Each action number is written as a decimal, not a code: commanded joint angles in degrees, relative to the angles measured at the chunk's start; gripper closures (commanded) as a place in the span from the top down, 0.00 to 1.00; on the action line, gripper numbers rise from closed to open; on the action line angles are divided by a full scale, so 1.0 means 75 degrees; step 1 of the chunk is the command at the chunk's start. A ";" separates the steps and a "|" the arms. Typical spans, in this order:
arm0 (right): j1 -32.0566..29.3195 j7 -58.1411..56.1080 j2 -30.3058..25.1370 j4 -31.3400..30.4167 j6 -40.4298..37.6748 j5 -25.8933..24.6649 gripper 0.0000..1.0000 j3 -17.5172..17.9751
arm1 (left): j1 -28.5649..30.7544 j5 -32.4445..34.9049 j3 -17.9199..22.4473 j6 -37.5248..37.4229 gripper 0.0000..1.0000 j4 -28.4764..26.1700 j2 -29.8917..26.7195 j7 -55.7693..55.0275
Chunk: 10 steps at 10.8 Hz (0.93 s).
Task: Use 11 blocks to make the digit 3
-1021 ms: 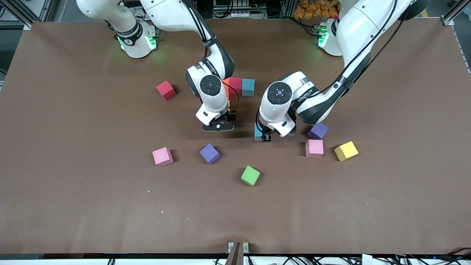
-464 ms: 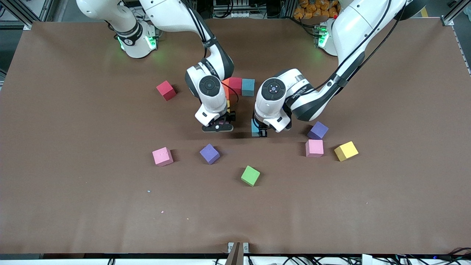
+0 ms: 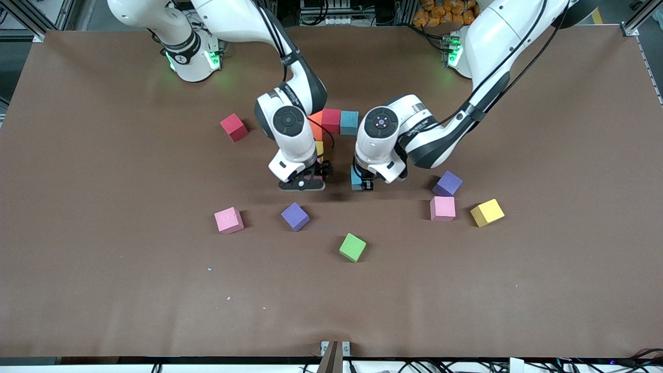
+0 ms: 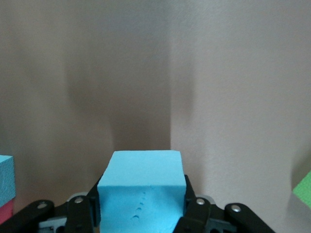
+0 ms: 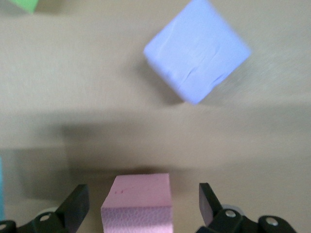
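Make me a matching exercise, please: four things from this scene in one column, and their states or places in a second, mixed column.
Things:
1. left pincer
2. right pincer
3. green cube
4. lone red block

States or places:
A. open, around a pink block
B. on the table toward the right arm's end
C. shut on a light blue block
D. of all cubes, nearest to the front camera

Pairs: 1-C, 2-A, 3-D, 4-B

Brown table (image 3: 103, 155); red (image 3: 233, 127), pink (image 3: 229, 220), purple (image 3: 295, 216), yellow (image 3: 487, 212) and light blue (image 3: 349, 123) blocks; one green cube (image 3: 352, 247).
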 commanded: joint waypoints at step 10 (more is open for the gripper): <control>-0.1372 -0.5014 0.0044 0.1108 -0.1210 0.0172 1.00 -0.0047 | -0.0718 -0.0025 -0.0060 0.0392 0.00 -0.0256 -0.0090 -0.1085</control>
